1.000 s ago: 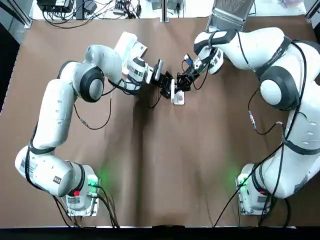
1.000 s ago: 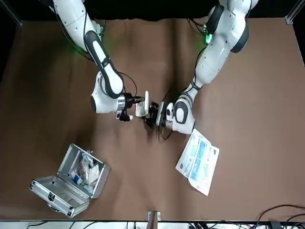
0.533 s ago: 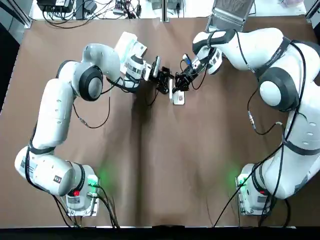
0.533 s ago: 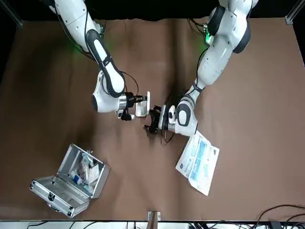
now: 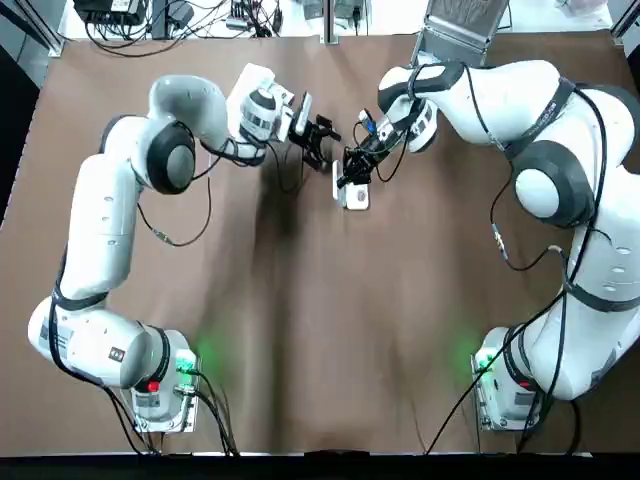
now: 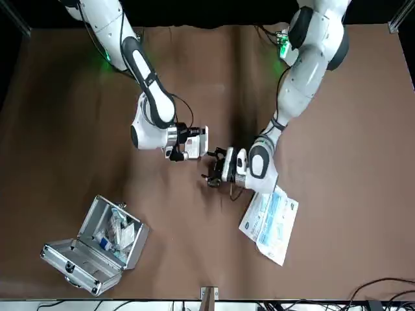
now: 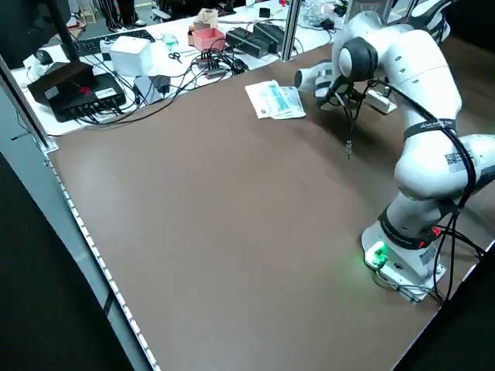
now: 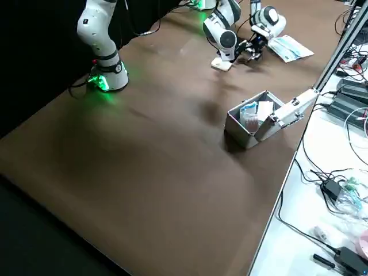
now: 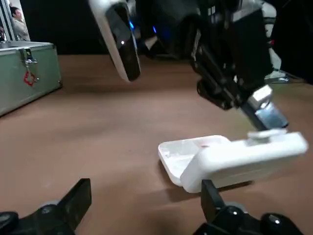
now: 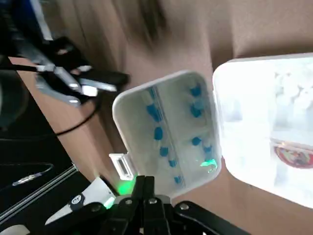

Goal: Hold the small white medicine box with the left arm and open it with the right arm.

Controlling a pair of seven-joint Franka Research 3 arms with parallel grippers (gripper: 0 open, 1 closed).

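Held above table, white medicine box open, blue pills inside.

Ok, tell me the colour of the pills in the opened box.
Blue pills, clearest in the right wrist view.

No word or number can be read anywhere.
The metal case bears a small red mark on its front, too blurred to tell its shape. The open white box carries a round, red-edged sticker on one of its halves, and whatever is printed on it cannot be made out. The white packet is covered in blue print, which is too small to read.
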